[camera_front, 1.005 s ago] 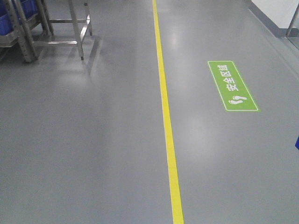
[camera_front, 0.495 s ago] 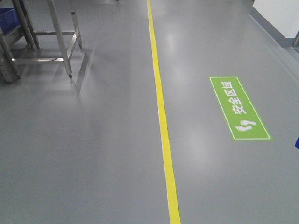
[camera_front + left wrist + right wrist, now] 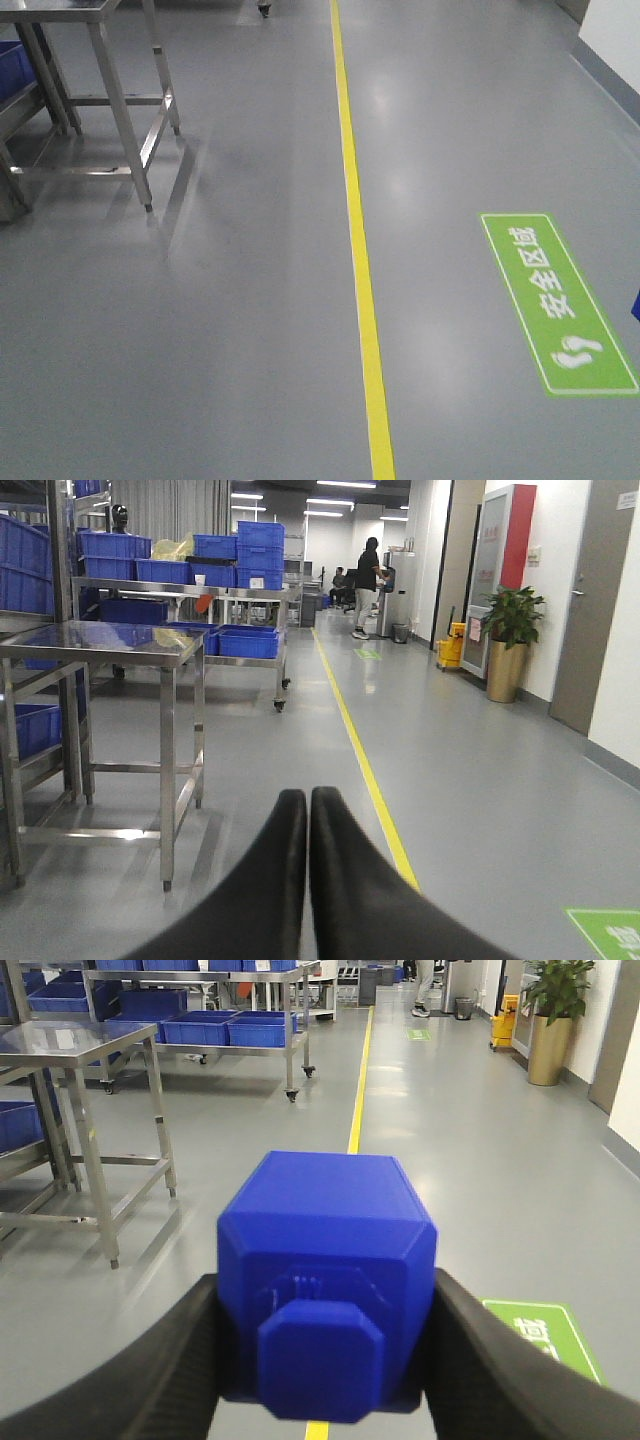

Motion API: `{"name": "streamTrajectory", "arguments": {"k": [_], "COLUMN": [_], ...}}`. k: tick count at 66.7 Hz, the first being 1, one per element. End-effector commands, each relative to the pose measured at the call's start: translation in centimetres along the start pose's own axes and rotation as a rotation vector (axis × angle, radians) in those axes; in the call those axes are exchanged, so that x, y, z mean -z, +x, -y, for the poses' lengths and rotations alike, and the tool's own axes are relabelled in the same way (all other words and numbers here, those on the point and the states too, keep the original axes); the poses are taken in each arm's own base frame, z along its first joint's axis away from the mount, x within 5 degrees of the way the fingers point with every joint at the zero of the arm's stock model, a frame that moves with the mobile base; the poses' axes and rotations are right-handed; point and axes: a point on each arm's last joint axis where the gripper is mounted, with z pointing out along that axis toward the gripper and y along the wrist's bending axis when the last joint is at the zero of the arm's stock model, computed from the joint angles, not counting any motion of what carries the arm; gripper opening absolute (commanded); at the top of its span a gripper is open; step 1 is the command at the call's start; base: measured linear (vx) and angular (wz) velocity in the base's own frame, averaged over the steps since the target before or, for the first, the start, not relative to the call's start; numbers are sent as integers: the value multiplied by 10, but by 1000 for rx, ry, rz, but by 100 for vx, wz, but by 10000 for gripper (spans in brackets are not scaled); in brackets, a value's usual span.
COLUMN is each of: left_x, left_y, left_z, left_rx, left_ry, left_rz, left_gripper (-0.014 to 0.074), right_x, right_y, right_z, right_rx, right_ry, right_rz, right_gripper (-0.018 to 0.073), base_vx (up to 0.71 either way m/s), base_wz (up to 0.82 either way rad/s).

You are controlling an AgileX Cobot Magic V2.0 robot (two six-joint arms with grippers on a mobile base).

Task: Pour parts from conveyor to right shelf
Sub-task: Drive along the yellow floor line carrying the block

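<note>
My right gripper (image 3: 327, 1295) is shut on the bright-blue part (image 3: 325, 1260), a cube-like block with its nub facing the camera. The black fingers (image 3: 160, 1360) press on both of its sides and hold it above the grey floor. My left gripper (image 3: 307, 798) is shut and empty, its two black fingers touching, above the floor beside the yellow line (image 3: 370, 770). The conveyor is out of view. A steel rack with large blue bins (image 3: 25, 555) shows at the far left of the left wrist view; I cannot tell if it is the right shelf.
A steel-legged table (image 3: 110, 110) stands left of the yellow floor line (image 3: 362, 290); it also shows in the left wrist view (image 3: 100, 645). A green floor sign (image 3: 555, 300) lies right. Trolleys with blue bins (image 3: 225, 640), a person (image 3: 367, 585) and a potted plant (image 3: 510, 645) are further down the aisle.
The front view has advanced along the aisle: the green sign has slid down and to the right in the picture, and the steel table has come further into view at the left.
</note>
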Motion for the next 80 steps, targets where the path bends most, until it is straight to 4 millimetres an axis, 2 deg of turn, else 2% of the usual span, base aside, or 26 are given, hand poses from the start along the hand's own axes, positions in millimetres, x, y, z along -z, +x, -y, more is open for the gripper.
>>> {"name": "streamTrajectory", "arguments": {"k": [1,80], "left_x": [0,0], "left_y": [1,1], "left_z": [0,0], "left_rx": [16,16], "left_ry": [11,11], "left_rz": [60,60], "left_gripper": [-6,-6], "right_x": [1,1], "right_y": [-15,-15], "right_z": [1,1], "right_rx": [5,5], "right_ry": [11,11], "right_rz": [92,93], "right_gripper": [-4,-4], "base_vx": [72,76], "base_wz": [6,-2]}}
